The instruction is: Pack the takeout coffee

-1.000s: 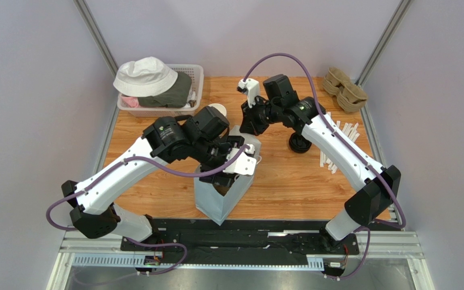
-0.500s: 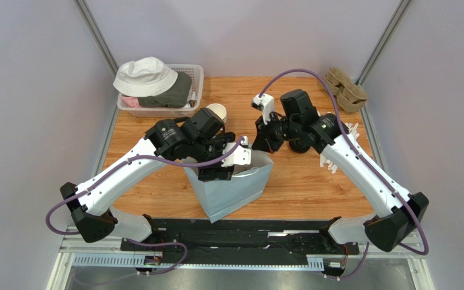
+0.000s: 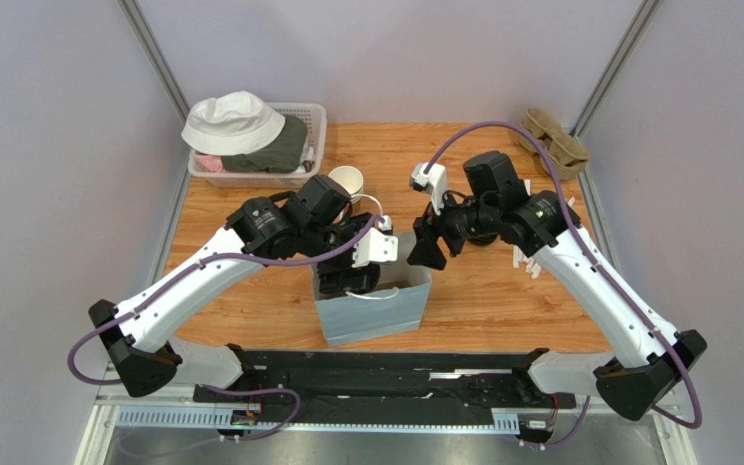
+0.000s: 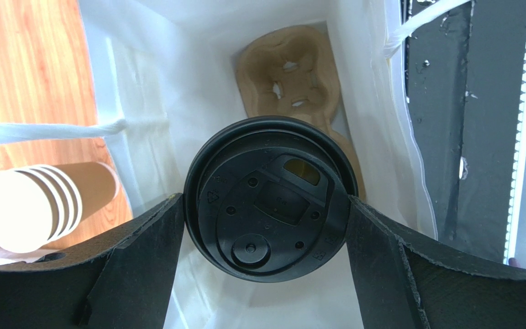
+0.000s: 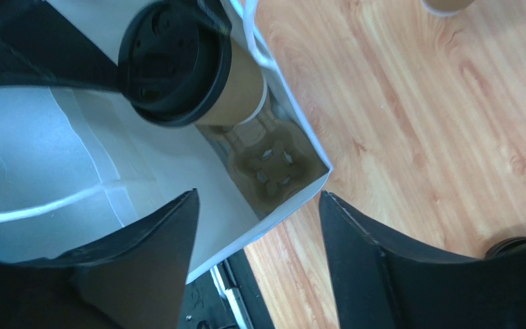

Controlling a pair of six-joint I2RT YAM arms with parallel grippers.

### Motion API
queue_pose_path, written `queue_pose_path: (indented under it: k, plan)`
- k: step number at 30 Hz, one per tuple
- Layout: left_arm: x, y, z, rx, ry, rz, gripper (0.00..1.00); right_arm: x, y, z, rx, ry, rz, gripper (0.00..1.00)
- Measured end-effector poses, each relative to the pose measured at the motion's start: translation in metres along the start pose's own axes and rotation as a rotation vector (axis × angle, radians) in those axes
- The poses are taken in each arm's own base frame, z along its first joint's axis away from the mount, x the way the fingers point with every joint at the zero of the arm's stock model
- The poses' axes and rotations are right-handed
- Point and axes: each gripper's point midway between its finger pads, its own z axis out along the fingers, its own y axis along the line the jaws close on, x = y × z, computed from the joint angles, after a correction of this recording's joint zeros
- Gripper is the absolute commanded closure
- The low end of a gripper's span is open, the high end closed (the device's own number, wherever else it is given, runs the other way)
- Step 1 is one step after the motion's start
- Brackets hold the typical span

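The takeout coffee [image 4: 267, 199], a brown cup [image 5: 238, 82] under a black lid, hangs in the mouth of the white paper bag [image 3: 371, 312]. My left gripper [image 4: 264, 201] is shut on it, one finger pressed against each side of the lid. In the top view the left gripper [image 3: 352, 276] covers the cup. A brown cardboard cup carrier [image 4: 293, 75] lies on the bag's floor below the cup. My right gripper [image 5: 257, 197] stands open at the bag's right corner [image 5: 300, 195], with the rim lying between its fingers untouched; in the top view the right gripper [image 3: 426, 250] is beside the bag.
A stack of lidless paper cups [image 3: 347, 180] stands just behind the bag. A basket [image 3: 316, 131] with a white hat sits at the back left, cardboard carriers [image 3: 552, 143] at the back right. White sticks [image 3: 531, 263] lie to the right. The black rail [image 3: 386, 363] runs along the near edge.
The right gripper has opened and let go of the bag's rim after pulling it rightward. The bag has swung from slanted to square and upright, with the left gripper and cup now in its mouth.
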Motion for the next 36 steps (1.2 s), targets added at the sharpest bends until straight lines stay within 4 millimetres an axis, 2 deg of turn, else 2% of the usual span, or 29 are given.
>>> queue_pose_path:
  k: [5, 11, 17, 24, 27, 28, 30, 31, 32, 36]
  plan:
    - [0.002, -0.004, 0.003, 0.015, -0.004, -0.010, 0.87, -0.025, -0.006, 0.000, 0.011, -0.050, -0.050, 0.24]
    - [0.001, -0.006, 0.006, 0.024, -0.018, -0.019, 0.87, -0.039, -0.014, 0.006, 0.025, -0.093, -0.079, 0.23]
    - [0.006, -0.008, 0.011, 0.036, -0.008, -0.026, 0.87, -0.051, -0.028, 0.029, 0.012, -0.104, -0.097, 0.22]
    - [0.007, -0.007, 0.013, 0.031, -0.010, -0.028, 0.87, -0.049, -0.031, 0.055, -0.072, -0.081, -0.104, 0.25]
    - [0.010, -0.008, 0.016, 0.034, -0.001, -0.037, 0.87, -0.049, -0.025, 0.061, -0.107, -0.076, -0.125, 0.35]
    - [0.011, -0.008, 0.016, 0.034, 0.002, -0.041, 0.87, -0.049, -0.023, 0.063, -0.117, -0.075, -0.136, 0.53]
    - [0.013, -0.009, 0.017, 0.031, 0.007, -0.052, 0.87, -0.049, -0.021, 0.065, -0.130, -0.072, -0.153, 0.73]
    - [0.015, -0.009, 0.017, 0.027, 0.010, -0.059, 0.87, -0.049, -0.021, 0.067, -0.134, -0.069, -0.160, 0.96]
    - [0.016, -0.008, 0.017, 0.020, 0.013, -0.068, 0.87, -0.048, -0.021, 0.068, -0.134, -0.066, -0.165, 1.00]
    - [0.021, -0.003, 0.015, -0.034, 0.017, -0.108, 0.87, -0.048, -0.022, 0.068, -0.115, -0.063, -0.163, 1.00]
